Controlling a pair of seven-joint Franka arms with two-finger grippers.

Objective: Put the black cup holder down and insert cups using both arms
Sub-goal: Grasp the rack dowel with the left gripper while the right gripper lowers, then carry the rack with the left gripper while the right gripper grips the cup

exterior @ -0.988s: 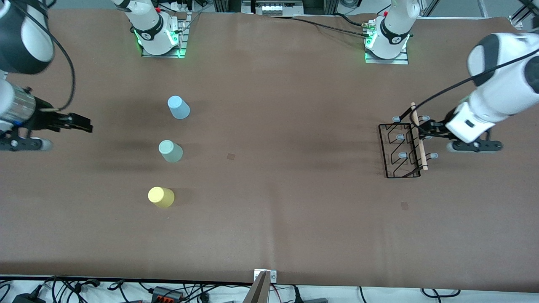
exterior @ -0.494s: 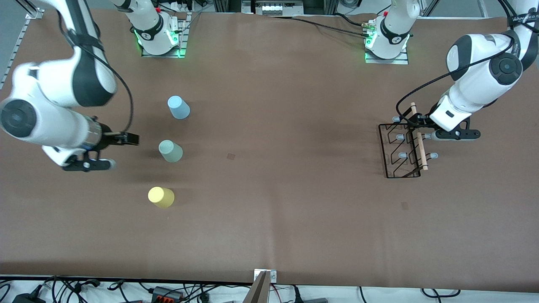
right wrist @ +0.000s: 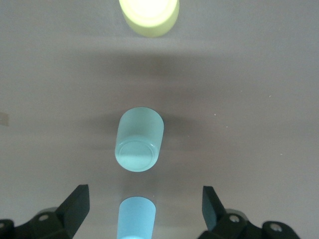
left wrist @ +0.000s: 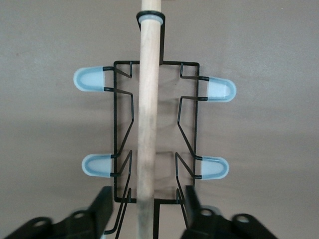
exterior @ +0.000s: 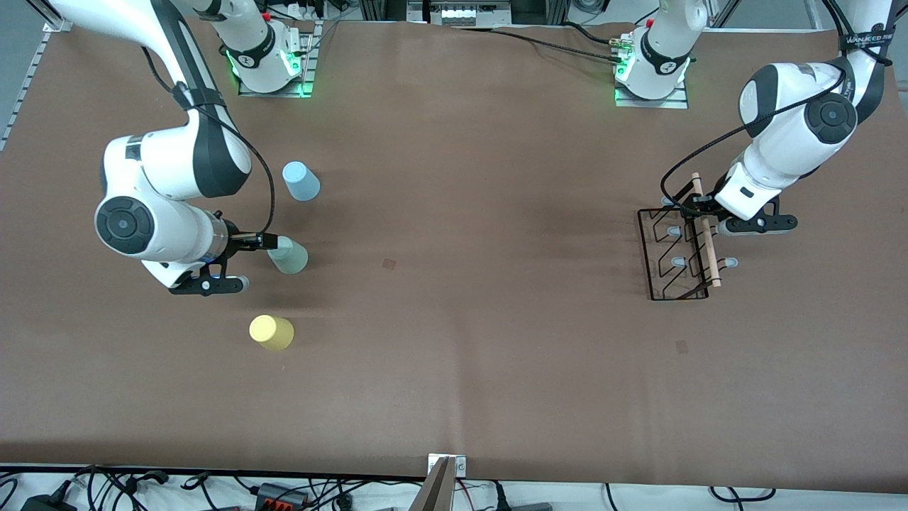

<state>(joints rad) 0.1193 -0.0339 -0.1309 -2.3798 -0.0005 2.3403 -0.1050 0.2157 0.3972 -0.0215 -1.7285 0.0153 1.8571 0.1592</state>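
Observation:
The black cup holder [exterior: 672, 255] lies on the brown mat at the left arm's end; it also shows in the left wrist view [left wrist: 117, 124]. My left gripper [exterior: 699, 206] is open and straddles its wooden rod handle [left wrist: 148, 99] without touching it [left wrist: 147, 200]. Three cups stand in a row at the right arm's end: light blue [exterior: 301, 181], pale green [exterior: 289, 257], yellow [exterior: 270, 331]. My right gripper [exterior: 264, 242] is open and empty beside the pale green cup. In the right wrist view the light blue cup [right wrist: 135, 219] sits between its open fingers [right wrist: 144, 195].
The two arm bases [exterior: 269, 67] [exterior: 649, 74] stand lit green at the mat's edge farthest from the front camera. Cables [exterior: 284, 491] run along the nearest edge. A small dark patch [exterior: 389, 264] marks the mat between cups and holder.
My right arm has swung in from the table's end to the cups, its gripper now by the pale green cup. My left gripper has shifted a little along the rod toward the bases.

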